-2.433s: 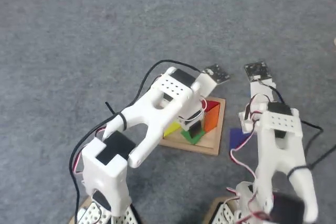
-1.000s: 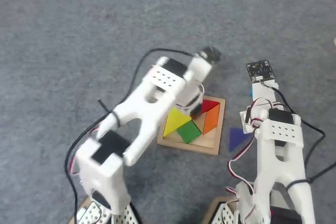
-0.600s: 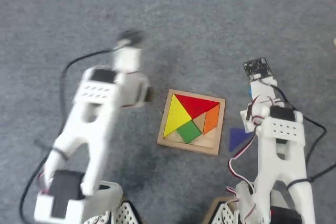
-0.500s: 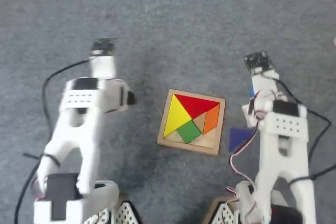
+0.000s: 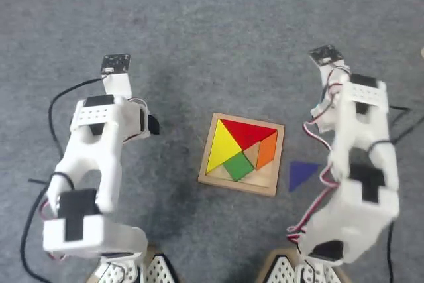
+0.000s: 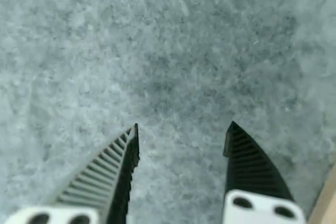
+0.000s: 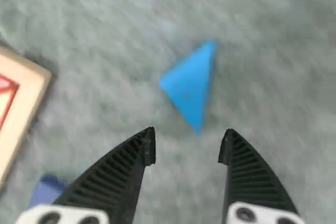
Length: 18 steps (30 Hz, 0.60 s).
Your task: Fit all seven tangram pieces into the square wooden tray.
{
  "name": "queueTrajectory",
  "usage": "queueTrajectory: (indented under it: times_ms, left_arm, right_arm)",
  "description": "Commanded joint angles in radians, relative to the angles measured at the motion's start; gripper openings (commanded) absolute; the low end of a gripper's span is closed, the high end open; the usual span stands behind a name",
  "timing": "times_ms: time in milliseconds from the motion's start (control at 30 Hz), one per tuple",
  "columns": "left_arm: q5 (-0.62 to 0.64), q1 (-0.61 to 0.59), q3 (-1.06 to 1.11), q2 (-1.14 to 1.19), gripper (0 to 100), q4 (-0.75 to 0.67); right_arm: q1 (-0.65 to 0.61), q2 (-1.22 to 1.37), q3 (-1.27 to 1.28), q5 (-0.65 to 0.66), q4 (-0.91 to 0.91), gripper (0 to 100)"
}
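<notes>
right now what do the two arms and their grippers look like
Both are white plastic with black motor blocks at the joints. The left arm trails a looping black cable; the right arm carries thin red and white wires. The left gripper and right gripper each have two black ribbed fingers tapering to points, on white bases with screw holes.

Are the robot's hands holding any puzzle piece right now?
No, nothing is held. The left gripper is open over the carpet; the right gripper is open near the light blue triangle, not touching it.
</notes>
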Motion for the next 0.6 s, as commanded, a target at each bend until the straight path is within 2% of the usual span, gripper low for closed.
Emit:
queueTrajectory:
  times_ms: [0,267,500,567]
  left_arm:
    - [-0.012,-0.006,-0.067,0.028,26,-0.017]
    - [-0.014,-0.006,-0.076,0.041,26,-0.017]
    - [-0.014,-0.008,-0.073,0.041,26,-0.017]
    - [-0.014,-0.008,-0.073,0.041,26,-0.017]
  right_arm:
    - [-0.056,0.084,-0.132,0.023,-0.022,21.6]
    - [-0.062,0.277,-0.315,-0.003,0.013,21.2]
    - [-0.039,0.295,-0.359,-0.063,0.067,21.0]
    - [-0.038,0.295,-0.359,-0.063,0.073,17.9]
